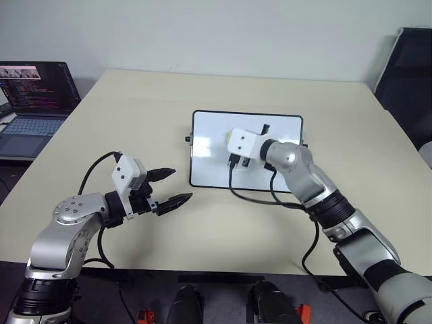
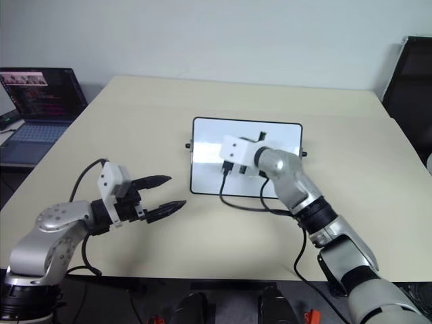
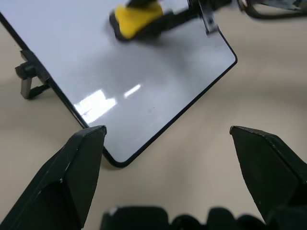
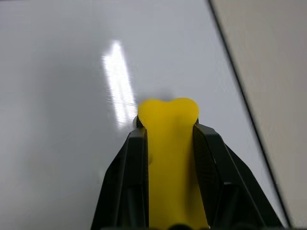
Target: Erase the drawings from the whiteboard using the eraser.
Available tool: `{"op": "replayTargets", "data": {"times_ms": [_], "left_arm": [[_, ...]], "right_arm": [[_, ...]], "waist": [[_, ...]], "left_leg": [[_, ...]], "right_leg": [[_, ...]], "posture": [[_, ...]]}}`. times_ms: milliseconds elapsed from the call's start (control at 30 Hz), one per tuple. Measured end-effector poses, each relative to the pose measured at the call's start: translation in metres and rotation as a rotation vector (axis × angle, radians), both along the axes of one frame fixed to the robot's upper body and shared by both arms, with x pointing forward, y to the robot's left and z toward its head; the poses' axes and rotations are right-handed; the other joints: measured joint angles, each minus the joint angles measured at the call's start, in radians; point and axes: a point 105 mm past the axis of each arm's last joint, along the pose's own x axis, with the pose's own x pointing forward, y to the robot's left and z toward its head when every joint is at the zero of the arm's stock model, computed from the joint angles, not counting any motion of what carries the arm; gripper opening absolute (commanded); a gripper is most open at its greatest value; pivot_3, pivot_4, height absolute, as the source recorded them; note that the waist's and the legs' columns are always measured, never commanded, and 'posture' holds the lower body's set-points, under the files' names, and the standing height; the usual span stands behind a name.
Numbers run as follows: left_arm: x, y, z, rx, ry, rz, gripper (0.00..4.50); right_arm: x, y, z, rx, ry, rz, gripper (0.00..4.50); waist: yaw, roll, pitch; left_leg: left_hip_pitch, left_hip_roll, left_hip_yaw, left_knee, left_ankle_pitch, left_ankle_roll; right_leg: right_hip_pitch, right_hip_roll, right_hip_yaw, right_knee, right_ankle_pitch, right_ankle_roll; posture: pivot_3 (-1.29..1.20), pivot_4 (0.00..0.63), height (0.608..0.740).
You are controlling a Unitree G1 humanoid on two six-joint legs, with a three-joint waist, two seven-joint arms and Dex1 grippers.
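Right gripper (image 4: 170, 143) is clenched on the eraser (image 4: 169, 143), held over the whiteboard (image 1: 209, 135) propped up on the surface (image 1: 135, 108). Left gripper (image 1: 172, 187) hangs released, near the board. Risk: the unsecured board could slide under wiping pressure, spoiling the stroke.

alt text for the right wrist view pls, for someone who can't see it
The right gripper is shut on the yellow eraser, one black finger on each side, pointing at the glossy whiteboard. No drawings show on this stretch of the board, whose black edge meets the beige table.
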Motion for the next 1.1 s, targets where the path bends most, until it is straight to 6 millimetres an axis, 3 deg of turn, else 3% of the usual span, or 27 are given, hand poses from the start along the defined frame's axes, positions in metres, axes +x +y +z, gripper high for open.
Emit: {"op": "replayTargets", "data": {"times_ms": [133,300,400,567,767,967,1100], "left_arm": [[0.000,-0.001,0.001,0.000,-0.002,-0.002,4.50],[0.000,-0.001,0.001,0.000,-0.002,-0.006,4.50],[0.001,-0.002,0.001,0.000,-0.004,-0.009,4.50],[0.001,-0.003,0.002,-0.011,-0.009,-0.007,4.50],[0.004,-0.010,0.011,-0.043,-0.035,-0.038,4.50],[0.012,-0.045,0.034,-0.030,-0.121,-0.210,4.50],[0.017,-0.073,0.038,-0.010,-0.137,-0.367,4.50]], "right_arm": [[-0.009,-0.001,-0.007,-0.031,0.047,0.046,0.97],[-0.040,0.000,-0.042,-0.115,0.207,0.158,0.97],[-0.042,-0.003,-0.044,-0.094,0.204,0.145,0.97],[-0.042,-0.045,-0.032,0.126,0.183,-0.016,0.97],[-0.084,-0.097,-0.032,0.431,0.217,-0.225,0.97],[-0.121,-0.131,-0.042,0.677,0.246,-0.499,0.97],[-0.131,-0.152,-0.054,0.735,0.265,-0.671,0.97]], "waist": [[-0.001,0.000,0.000],[-0.001,0.000,0.000],[-0.001,0.000,0.000],[0.008,0.000,0.001],[0.013,0.001,0.001],[0.020,0.001,0.001],[0.023,0.001,0.001]], "left_leg": [[0.000,0.001,0.000,-0.002,0.000,0.000],[0.000,0.001,0.001,-0.003,0.000,0.000],[0.000,0.001,0.001,-0.002,0.000,0.000],[-0.002,0.000,0.001,-0.001,0.000,0.000],[-0.007,0.000,0.000,-0.005,-0.003,-0.003],[-0.007,0.000,0.000,-0.004,-0.003,-0.004],[-0.006,0.000,0.001,0.000,-0.003,-0.004]], "right_leg": [[0.003,0.000,0.000,0.001,-0.002,0.002],[0.003,0.001,0.000,0.001,-0.003,0.003],[0.003,0.001,0.000,0.001,-0.002,0.001],[0.002,0.000,0.001,-0.002,-0.002,0.002],[-0.002,0.000,-0.001,0.002,-0.004,0.005],[-0.002,0.001,-0.001,0.001,-0.010,0.004],[0.000,0.000,0.000,0.001,-0.008,0.002]], "posture": [[0.00,0.150,0.740],[0.00,0.150,0.740],[0.00,0.150,0.740],[0.00,0.150,0.740],[0.00,0.150,0.740],[0.00,0.150,0.740],[0.00,0.150,0.740]]}}
